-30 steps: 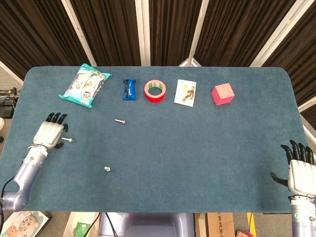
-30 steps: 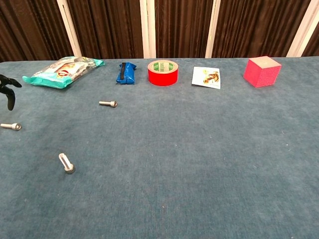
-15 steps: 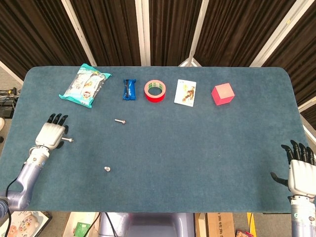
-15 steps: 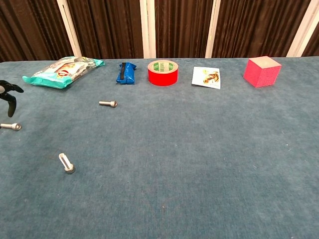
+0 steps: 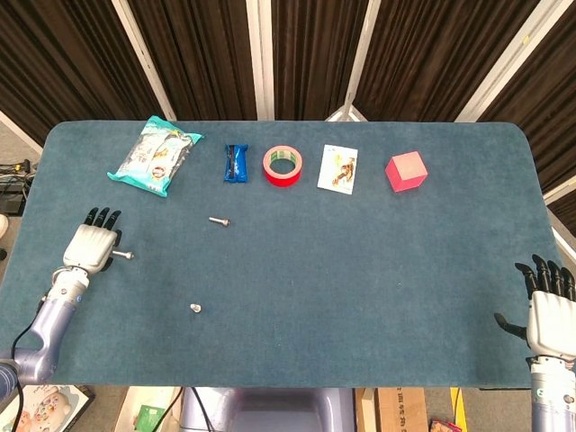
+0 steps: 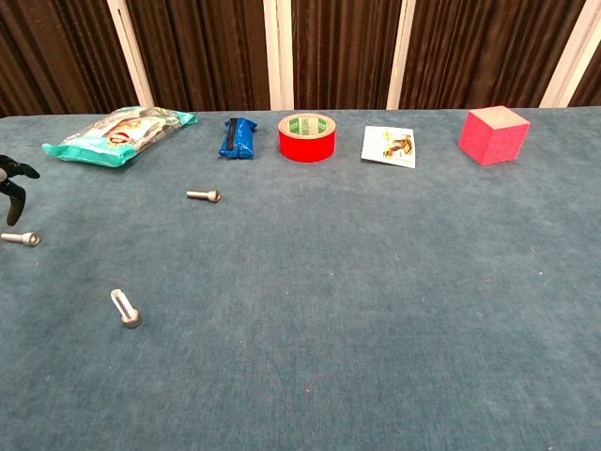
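Observation:
My left hand lies palm down near the table's left edge, fingers spread and holding nothing. Only its dark fingertips show at the left border of the chest view. A small steel bolt lies on the cloth just right of that hand; whether they touch I cannot tell. A second bolt lies further in, a third bolt nearer the front. My right hand hangs at the front right corner, fingers apart and empty, and is out of the chest view.
Along the back of the blue table stand a teal snack bag, a blue packet, a red tape roll, a picture card and a pink cube. Dark curtains hang behind.
My left hand has drawn back a little toward the table's left edge, showing less in the chest view. The right hand has not moved. The bolts and other things lie unmoved.

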### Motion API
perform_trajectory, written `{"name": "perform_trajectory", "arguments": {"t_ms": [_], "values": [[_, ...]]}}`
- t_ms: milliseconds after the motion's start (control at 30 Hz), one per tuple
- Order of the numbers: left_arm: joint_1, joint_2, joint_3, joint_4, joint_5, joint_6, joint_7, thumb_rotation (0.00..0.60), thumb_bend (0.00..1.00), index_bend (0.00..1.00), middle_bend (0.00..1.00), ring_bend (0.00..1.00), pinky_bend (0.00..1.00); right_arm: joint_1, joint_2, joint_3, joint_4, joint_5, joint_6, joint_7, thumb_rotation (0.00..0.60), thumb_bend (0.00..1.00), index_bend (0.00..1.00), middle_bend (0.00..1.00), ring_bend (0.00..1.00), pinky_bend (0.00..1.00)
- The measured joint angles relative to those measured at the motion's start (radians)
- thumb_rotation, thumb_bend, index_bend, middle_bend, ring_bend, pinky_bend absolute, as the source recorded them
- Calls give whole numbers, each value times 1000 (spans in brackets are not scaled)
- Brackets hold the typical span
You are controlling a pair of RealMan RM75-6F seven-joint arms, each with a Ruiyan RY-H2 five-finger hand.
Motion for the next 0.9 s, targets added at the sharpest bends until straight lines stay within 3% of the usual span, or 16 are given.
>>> {"name": "perform_trajectory", "arguments": {"t_ms": [900], "values": [[3, -32, -3, 34, 13, 1, 12, 600, 449, 504, 44, 0, 0, -3, -2, 6, -3, 8, 1, 13, 600, 121, 216, 95, 51, 0]]}}
